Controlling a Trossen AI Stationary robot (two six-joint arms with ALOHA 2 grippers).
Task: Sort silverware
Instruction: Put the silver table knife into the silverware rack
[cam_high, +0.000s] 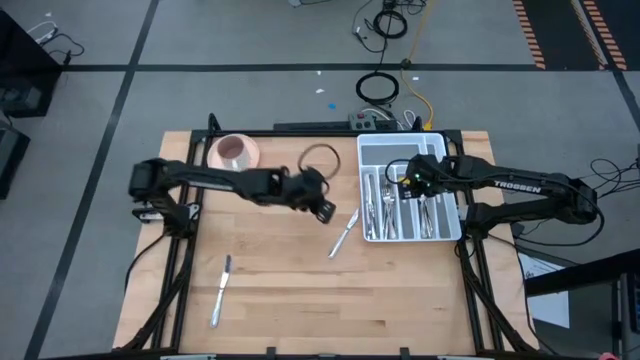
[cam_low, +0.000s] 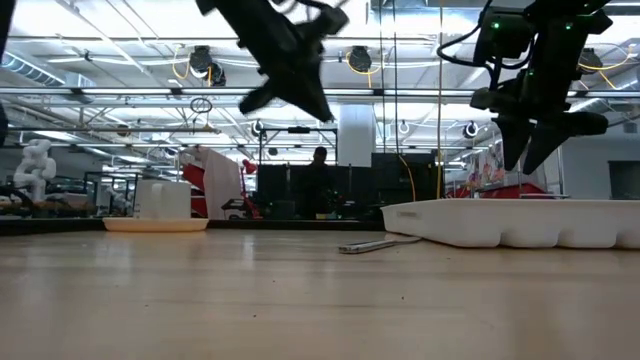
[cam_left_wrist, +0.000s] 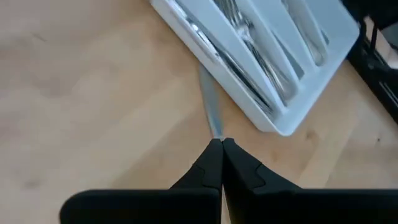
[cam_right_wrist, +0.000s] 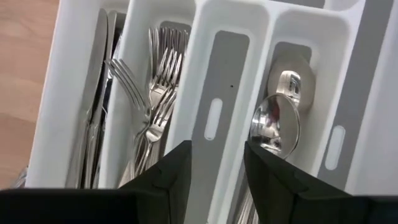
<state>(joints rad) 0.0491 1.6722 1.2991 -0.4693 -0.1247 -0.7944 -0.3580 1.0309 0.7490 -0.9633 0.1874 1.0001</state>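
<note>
One knife (cam_high: 344, 234) lies flat on the wooden table just left of the white tray (cam_high: 455, 215); it also shows in the left wrist view as the knife (cam_left_wrist: 210, 106). A second knife (cam_high: 220, 290) lies near the front left. My left gripper (cam_high: 325, 209) hangs shut above the table, close to the first knife's far end, and shows as the left gripper (cam_left_wrist: 221, 144) in its wrist view. My right gripper (cam_right_wrist: 217, 152) stands open above the tray, over the divider between the forks (cam_right_wrist: 152, 93) and the spoons (cam_right_wrist: 277, 121). Knives (cam_right_wrist: 96, 124) fill the tray's outer slot.
A pink saucer with a cup (cam_high: 235, 150) stands at the table's far left. A dark ring (cam_high: 320, 158) of cable is on my left arm. The tray's wall (cam_low: 500, 222) rises at the right. Bare wood spreads across the middle and the front.
</note>
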